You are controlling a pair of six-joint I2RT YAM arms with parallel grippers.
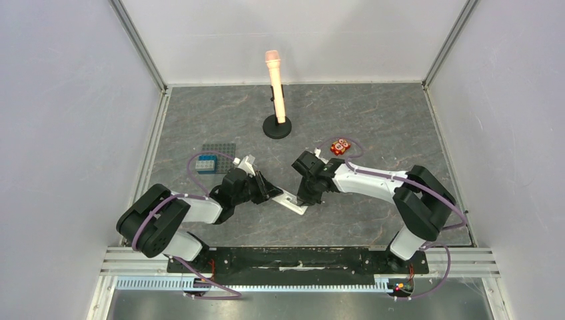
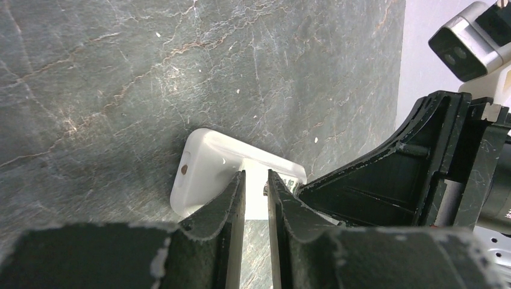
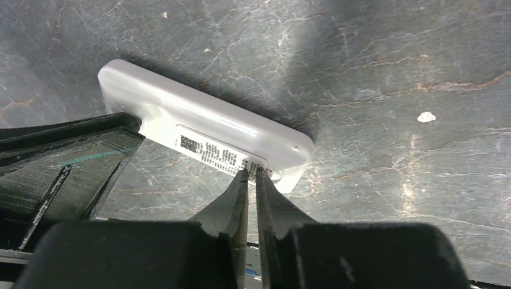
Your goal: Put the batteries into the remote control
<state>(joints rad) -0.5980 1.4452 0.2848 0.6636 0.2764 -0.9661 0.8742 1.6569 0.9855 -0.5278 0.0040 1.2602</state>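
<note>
The white remote control [image 1: 294, 202] lies on the dark table between my two grippers, back side up with a printed label showing in the right wrist view [image 3: 181, 114]. My left gripper [image 1: 272, 193] has its jaws almost together, with nothing between them, and its tips rest over one end of the remote [image 2: 205, 168]. My right gripper [image 1: 308, 199] is shut, its tips [image 3: 252, 171] touching the label edge near the remote's other end. The batteries are not in view.
A peach microphone-shaped object on a black stand [image 1: 276, 87] stands at the back centre. A grey studded plate with a blue brick [image 1: 214, 157] lies behind the left arm. A small red block [image 1: 340, 147] lies behind the right arm. Walls enclose the table.
</note>
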